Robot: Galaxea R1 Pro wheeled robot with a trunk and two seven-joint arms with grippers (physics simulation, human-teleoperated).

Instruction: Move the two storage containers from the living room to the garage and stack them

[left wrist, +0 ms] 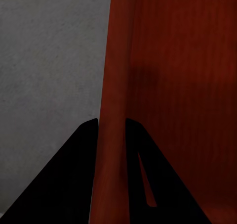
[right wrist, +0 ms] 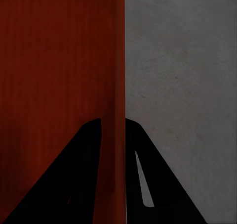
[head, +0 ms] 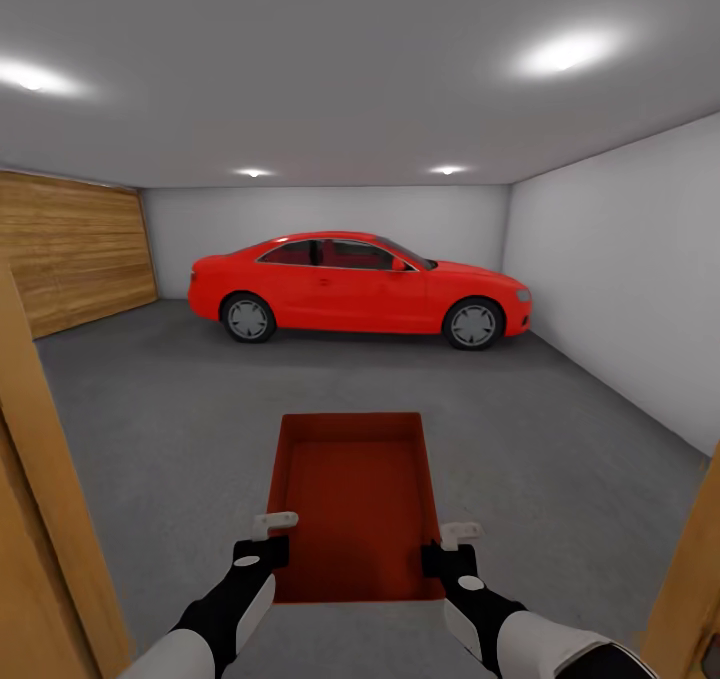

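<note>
At lower centre of the head view we hold one storage container (head: 352, 504) between us: our left gripper (head: 268, 539) pinches its left wall, our right gripper (head: 455, 547) its right wall. Its long axis runs ahead toward the car (head: 360, 287), above the garage floor (head: 150, 429).

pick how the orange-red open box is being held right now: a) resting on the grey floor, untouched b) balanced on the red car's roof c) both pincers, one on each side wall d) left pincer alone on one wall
c: in the head view the left pincer and right pincer each clamp a side wall of the orange-red open rectangular box, and both wrist views show a wall between the fingers, above the grey concrete floor.
</note>
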